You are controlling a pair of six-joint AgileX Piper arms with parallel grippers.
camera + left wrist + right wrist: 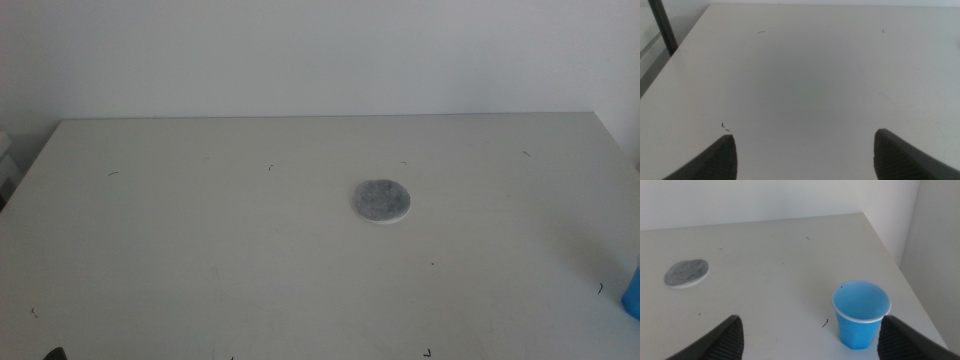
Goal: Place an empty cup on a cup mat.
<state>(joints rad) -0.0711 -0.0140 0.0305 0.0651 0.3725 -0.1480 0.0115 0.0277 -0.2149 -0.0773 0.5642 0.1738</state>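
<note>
The blue cup [860, 314] stands upright and empty near the table's right edge; in the middle view only a sliver of it [632, 290] shows at the right border. The grey cup mat [381, 201] lies flat near the table's middle, and it also shows in the right wrist view [686, 273]. My right gripper [812, 347] is open and empty, a little short of the cup, with the cup between the lines of its jaws. My left gripper [805, 160] is open and empty over bare table at the left, with only a fingertip in the middle view.
The white table [250, 240] carries only small dark specks. Its right edge [900, 265] drops off just beyond the cup. A dark pole [662, 25] stands off the table's left side. A white wall is behind.
</note>
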